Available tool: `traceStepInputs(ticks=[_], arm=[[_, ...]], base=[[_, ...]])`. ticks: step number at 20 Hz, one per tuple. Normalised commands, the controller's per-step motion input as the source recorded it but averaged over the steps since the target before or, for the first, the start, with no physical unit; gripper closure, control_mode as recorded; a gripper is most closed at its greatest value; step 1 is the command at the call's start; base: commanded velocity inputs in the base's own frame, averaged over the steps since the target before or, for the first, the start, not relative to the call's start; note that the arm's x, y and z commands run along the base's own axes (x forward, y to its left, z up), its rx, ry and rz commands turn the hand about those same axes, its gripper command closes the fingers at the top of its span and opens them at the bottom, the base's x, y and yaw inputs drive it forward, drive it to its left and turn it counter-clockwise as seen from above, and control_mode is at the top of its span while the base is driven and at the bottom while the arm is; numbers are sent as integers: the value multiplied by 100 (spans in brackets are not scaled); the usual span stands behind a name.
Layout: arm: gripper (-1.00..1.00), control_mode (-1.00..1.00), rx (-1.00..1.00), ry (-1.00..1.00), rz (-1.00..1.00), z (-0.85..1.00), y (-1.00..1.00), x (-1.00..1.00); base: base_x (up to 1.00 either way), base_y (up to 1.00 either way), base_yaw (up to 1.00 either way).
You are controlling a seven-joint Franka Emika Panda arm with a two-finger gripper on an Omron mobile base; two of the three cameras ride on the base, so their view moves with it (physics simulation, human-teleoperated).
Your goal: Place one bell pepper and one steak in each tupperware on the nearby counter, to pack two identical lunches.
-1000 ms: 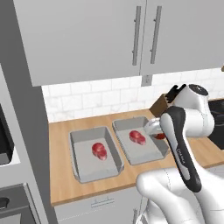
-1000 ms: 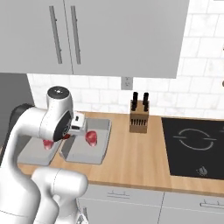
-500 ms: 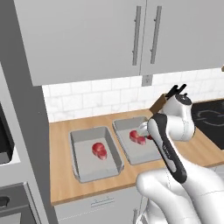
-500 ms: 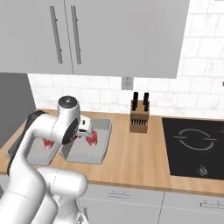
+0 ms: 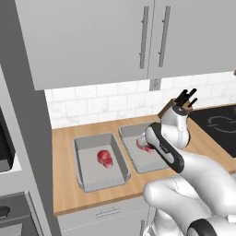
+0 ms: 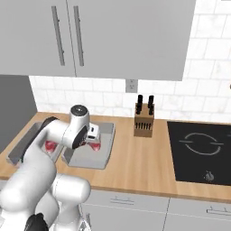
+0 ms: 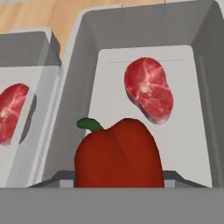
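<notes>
Two tupperware trays (image 7: 83,26) (image 7: 48,48), two steaks (image 7: 148,89) (image 7: 11,111), one bell pepper (image 7: 118,155) clasped by the hand (image 6: 92,135)

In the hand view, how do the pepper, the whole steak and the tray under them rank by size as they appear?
1. Tray, largest.
2. Bell pepper, though it is nearest the camera, so it may look oversized.
3. Steak, smallest as seen.
</notes>
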Motion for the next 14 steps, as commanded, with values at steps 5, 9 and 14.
traceStepInputs(ticks=[5,9,14], arm=[[100,-100,0,6,0,-38,0,24],[100,-100,0,5,0,-37,1,10],[100,-100,-1,3,0,-43,2,6]], base=[[0,0,0],[0,0,0],[0,0,0]])
